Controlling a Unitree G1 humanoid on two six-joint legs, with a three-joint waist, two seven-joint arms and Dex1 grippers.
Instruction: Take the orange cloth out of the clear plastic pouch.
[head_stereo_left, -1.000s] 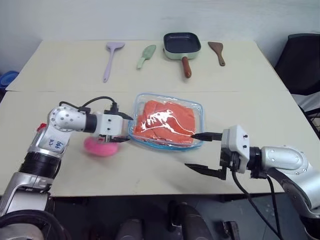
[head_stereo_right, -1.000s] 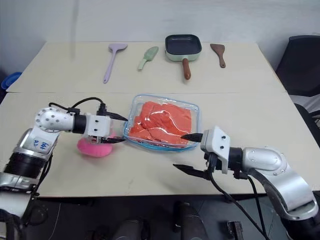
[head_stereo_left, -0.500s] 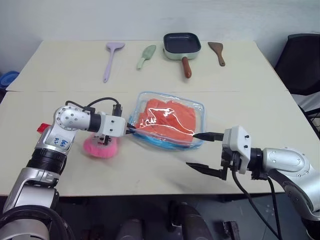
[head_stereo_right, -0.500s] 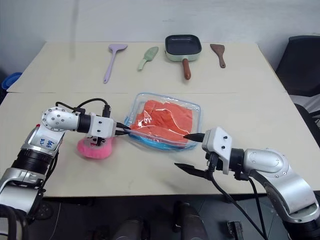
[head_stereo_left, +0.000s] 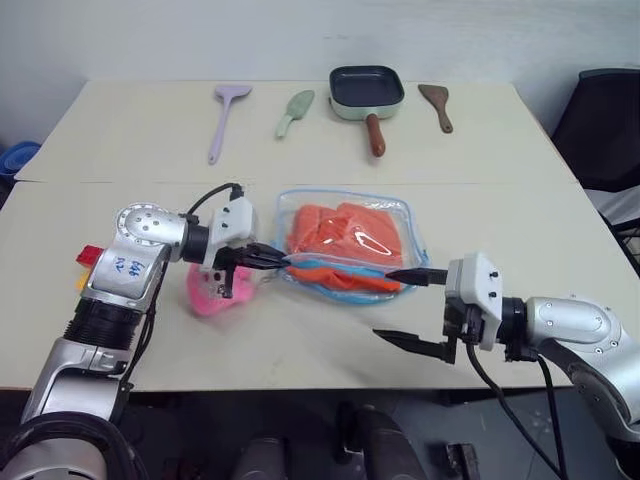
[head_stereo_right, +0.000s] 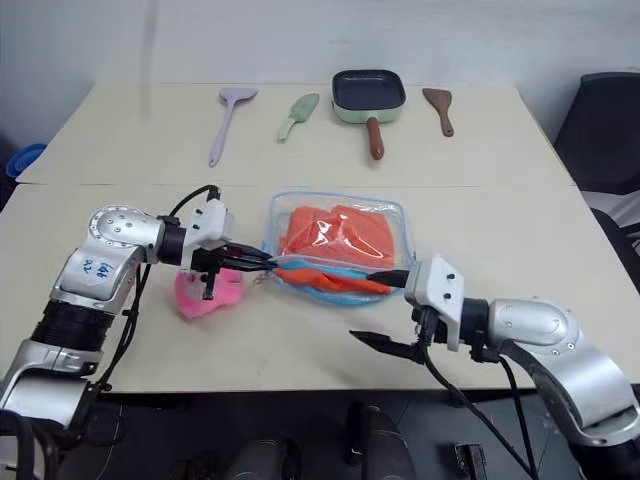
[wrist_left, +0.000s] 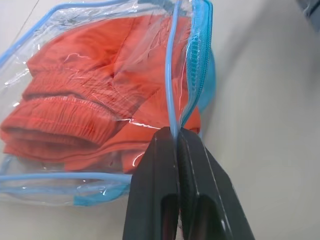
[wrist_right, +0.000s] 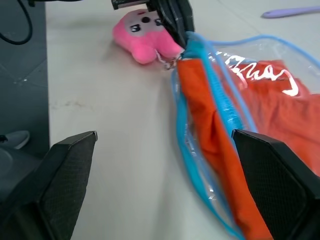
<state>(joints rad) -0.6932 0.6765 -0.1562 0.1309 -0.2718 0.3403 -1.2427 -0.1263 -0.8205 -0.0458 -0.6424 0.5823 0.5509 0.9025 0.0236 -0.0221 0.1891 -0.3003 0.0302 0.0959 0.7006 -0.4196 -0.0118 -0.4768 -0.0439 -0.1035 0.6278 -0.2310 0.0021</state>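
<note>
My left gripper (wrist_left: 176, 134) is clamped on the pouch's (head_stereo_left: 400, 215) blue left edge. My right gripper (head_stereo_left: 408, 310), jaws wide, sits at its near-right corner, closest to the cloth (head_stereo_left: 340, 230), which pokes out along the near side.

Head stereo pair: both eyes look forward and down over the beige counter (head_stereo_left: 500, 215) from above and behind the arms, sharing the whole scene. Left wrist camera: sits very close, sighting along the left claw (wrist_left: 176, 137) at the clear plastic pouch with light blue trim (wrist_left: 192, 60) directly ahead. Right wrist camera: low, near counter level, facing across between the right claw (wrist_right: 165, 165) fingers; it shares that pouch and the left claw with the head views.
</note>
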